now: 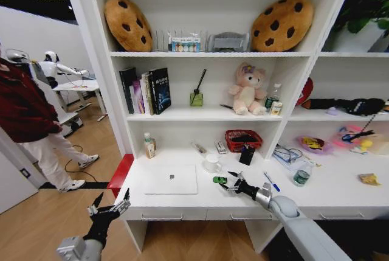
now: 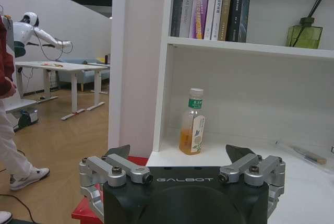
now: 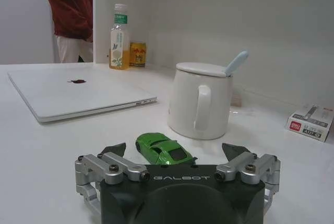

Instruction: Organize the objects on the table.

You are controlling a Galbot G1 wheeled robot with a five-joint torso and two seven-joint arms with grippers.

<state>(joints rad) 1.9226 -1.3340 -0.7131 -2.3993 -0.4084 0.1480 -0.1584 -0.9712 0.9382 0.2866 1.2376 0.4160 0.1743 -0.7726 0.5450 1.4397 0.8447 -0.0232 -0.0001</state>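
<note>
The left gripper (image 1: pixel 110 205) hangs nearest, above desk height, off the desk's near left corner, jaws spread wide and empty. The right gripper (image 1: pixel 233 184) hovers low over the white desk (image 1: pixel 340 191), jaws wide apart, with the green toy car (image 1: pixel 219 180) just beyond its fingertips, apart from them. The car sits between the closed silver laptop (image 1: pixel 171 180) on the left and a blue pen (image 1: pixel 271 182) on the right. A lidded white mug (image 1: pixel 212 163) stands just behind the car.

Bare counter (image 1: pixel 200 199) along front edge, mug (image 1: pixel 212 163) close behind green toy car (image 1: pixel 219 180), laptop (image 1: pixel 171 179) beside it toward the left edge
</note>
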